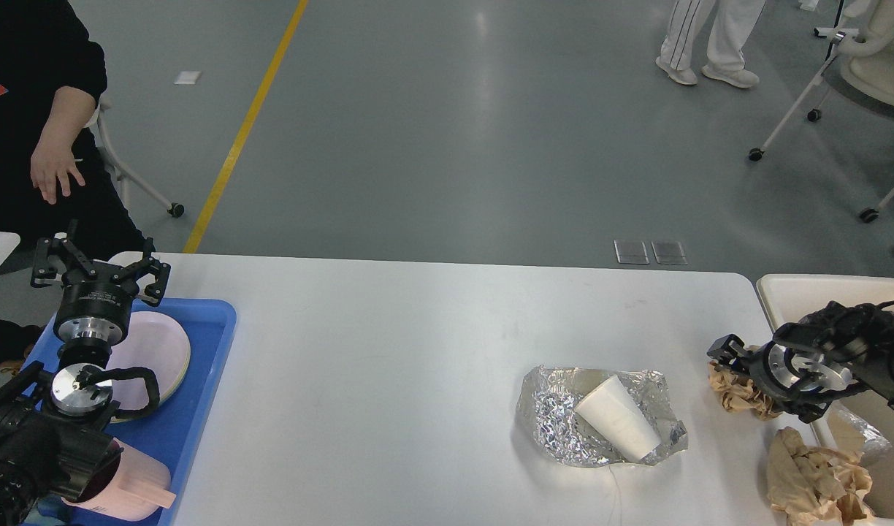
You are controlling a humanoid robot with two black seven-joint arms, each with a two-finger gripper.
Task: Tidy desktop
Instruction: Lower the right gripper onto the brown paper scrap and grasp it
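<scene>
Step in hand: clearing trash off the counter [418, 343]. Your right claw [732, 365] sits low over the paper wad [739, 394], which lies under and just beside it; it is spread wide, not yet pinching. Left claw [100, 267] hangs spread above the tray [206, 380], idle. Next: get a firm pinch on the wad, lift, carry right to the bin [805, 292]. Foil [556, 424] and cup [616, 420] wait to its left.
</scene>
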